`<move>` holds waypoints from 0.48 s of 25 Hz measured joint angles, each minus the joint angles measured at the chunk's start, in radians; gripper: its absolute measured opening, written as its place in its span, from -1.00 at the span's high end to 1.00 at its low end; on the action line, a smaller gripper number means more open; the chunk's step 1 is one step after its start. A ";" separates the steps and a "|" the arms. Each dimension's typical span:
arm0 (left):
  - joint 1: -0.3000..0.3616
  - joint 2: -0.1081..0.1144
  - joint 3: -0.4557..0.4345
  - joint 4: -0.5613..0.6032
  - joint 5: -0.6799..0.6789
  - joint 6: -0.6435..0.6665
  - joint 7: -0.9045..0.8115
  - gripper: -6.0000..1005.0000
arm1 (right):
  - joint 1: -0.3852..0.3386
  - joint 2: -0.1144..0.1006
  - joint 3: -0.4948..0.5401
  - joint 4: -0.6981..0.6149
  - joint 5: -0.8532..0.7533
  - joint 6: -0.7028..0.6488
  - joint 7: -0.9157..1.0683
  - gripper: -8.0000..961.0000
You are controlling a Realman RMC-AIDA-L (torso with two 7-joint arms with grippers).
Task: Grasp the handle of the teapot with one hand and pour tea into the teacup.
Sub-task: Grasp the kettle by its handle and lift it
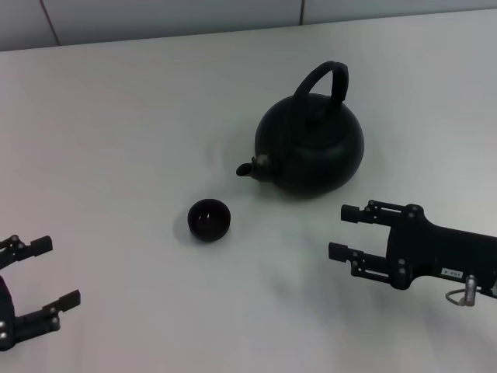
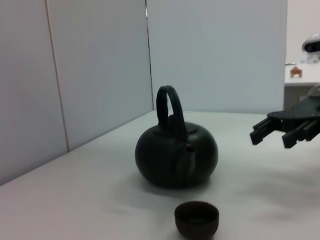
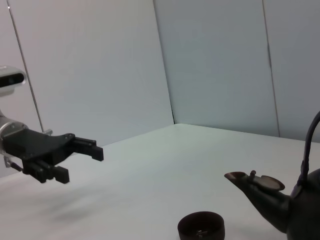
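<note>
The matte-black teapot (image 1: 311, 151) stands on the white table (image 1: 116, 132), its spout pointing toward the robot's left. Its arched handle (image 1: 322, 81) rises upright over the lid. The small black teacup (image 1: 209, 219) stands just in front of and below the spout, apart from the pot. My right gripper (image 1: 342, 231) is open and empty, hovering in front of the pot's near side, apart from it. My left gripper (image 1: 58, 272) is open and empty at the near left. The left wrist view shows teapot (image 2: 175, 155), teacup (image 2: 196, 218) and right gripper (image 2: 272, 136). The right wrist view shows teacup (image 3: 201, 226), teapot (image 3: 260, 192) and left gripper (image 3: 82, 162).
Pale wall panels (image 1: 178, 19) stand along the table's far edge. Nothing else stands on the table around the pot and cup.
</note>
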 joint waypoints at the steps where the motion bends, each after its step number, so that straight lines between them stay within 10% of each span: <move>1: 0.000 -0.003 0.001 0.002 0.001 -0.010 0.005 -0.62 | -0.002 0.001 0.001 0.005 0.000 0.000 -0.004 -0.31; 12: 0.005 -0.015 0.006 0.009 0.049 -0.076 0.031 -0.62 | -0.006 0.002 0.037 0.028 0.000 -0.001 -0.012 -0.30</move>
